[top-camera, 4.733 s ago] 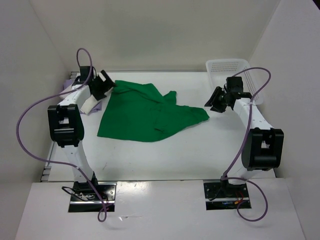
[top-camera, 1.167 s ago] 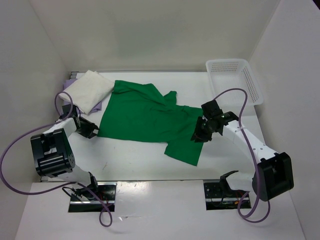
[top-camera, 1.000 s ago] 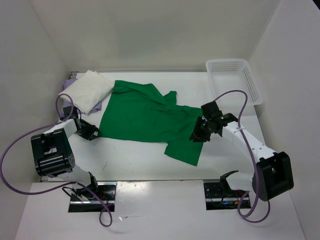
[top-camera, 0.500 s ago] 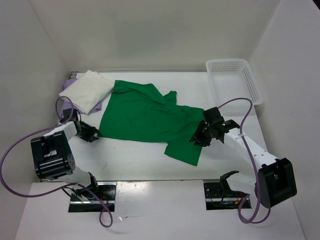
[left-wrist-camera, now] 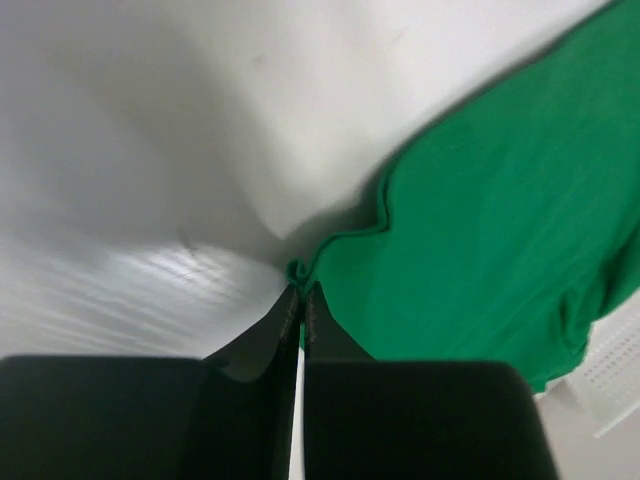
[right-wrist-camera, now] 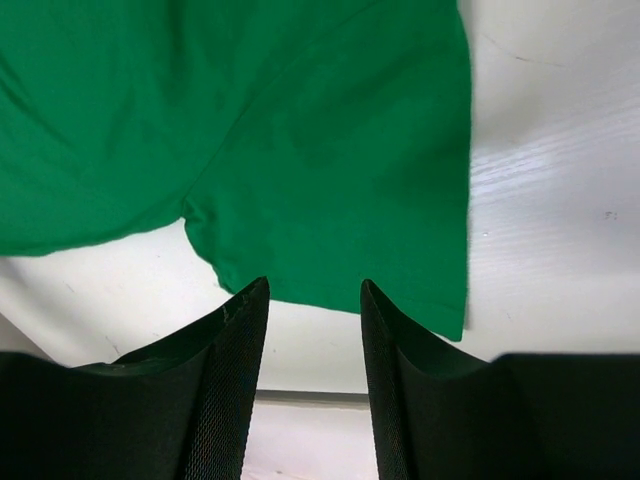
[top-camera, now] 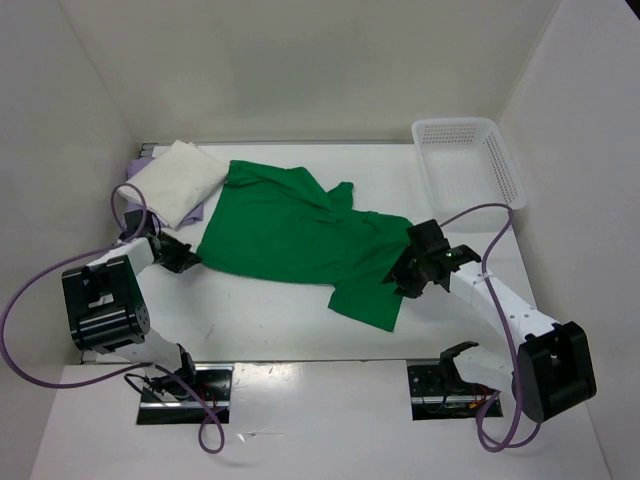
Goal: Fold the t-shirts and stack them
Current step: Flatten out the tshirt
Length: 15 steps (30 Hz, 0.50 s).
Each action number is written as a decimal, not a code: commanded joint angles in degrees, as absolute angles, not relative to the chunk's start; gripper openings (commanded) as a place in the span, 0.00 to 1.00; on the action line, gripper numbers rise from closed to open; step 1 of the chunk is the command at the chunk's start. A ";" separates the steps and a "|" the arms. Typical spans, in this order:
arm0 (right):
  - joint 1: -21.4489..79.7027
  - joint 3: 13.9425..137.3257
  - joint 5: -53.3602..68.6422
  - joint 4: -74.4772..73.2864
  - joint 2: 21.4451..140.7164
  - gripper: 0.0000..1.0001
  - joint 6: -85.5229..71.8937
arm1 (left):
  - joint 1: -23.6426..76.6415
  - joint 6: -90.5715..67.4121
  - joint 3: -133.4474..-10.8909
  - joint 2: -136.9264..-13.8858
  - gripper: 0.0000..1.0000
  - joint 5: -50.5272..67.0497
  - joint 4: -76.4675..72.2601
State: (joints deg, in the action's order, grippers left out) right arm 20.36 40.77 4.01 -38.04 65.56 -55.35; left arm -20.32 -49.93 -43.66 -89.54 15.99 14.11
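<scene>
The cream shirt (top-camera: 175, 180) is sitting folded on the lavender shirt (top-camera: 201, 212) at ten o'clock. The green shirt (top-camera: 290, 235) is lying unfolded in the middle. The left claw (top-camera: 190, 258) is pinching its eight o'clock corner; the right claw (top-camera: 405, 275) is hanging open, empty.

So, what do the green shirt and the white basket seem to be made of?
The green shirt: soft matte cloth, probably cotton knit; it wrinkles and lies limp. The basket: apparently white plastic; stiff walls with regular mesh holes.
</scene>
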 commanded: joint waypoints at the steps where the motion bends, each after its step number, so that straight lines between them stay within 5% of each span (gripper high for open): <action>1: 20.30 39.29 1.23 -38.67 63.98 0.48 -56.95 | -20.39 -49.39 -48.68 -89.30 0.00 17.49 11.07; 15: 31.80 32.44 5.45 -38.43 67.68 0.39 -66.52 | -20.39 -54.93 -53.36 -91.67 0.00 19.42 3.17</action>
State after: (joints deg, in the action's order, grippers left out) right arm 28.71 35.14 3.05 -40.51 66.92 -63.40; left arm -20.32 -53.39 -54.04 -90.56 17.56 6.85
